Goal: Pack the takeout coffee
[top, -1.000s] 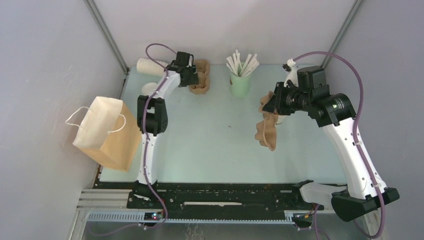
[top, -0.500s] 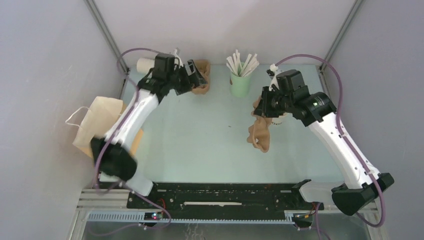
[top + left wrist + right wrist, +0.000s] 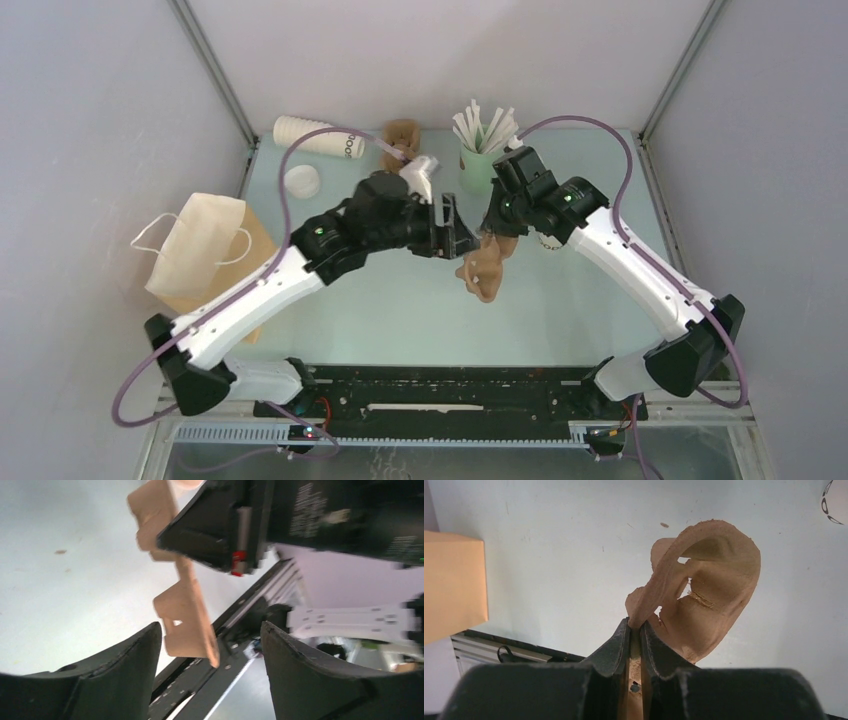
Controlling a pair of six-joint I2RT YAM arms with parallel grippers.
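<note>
My right gripper (image 3: 493, 232) (image 3: 635, 625) is shut on the rim of a brown pulp cup carrier (image 3: 480, 270) (image 3: 709, 590), which hangs tilted above the middle of the table. My left gripper (image 3: 458, 238) (image 3: 210, 630) is open just left of it, and the carrier's lower edge (image 3: 187, 617) lies between its jaws near the left finger, without touching as far as I can see. The takeout coffee cup (image 3: 548, 241) stands behind my right arm, mostly hidden; its lettered edge (image 3: 836, 500) shows. The white lid (image 3: 301, 181) lies at the back left.
A stack of nested cups (image 3: 320, 137) lies at the back left. A second brown carrier (image 3: 403, 133) and a green cup of white sticks (image 3: 480, 165) stand at the back. A paper bag (image 3: 205, 260) stands at the table's left edge.
My left arm has swung from the back left to the middle, up beside the carrier, and its jaws have widened. My right arm has carried the carrier leftward.
</note>
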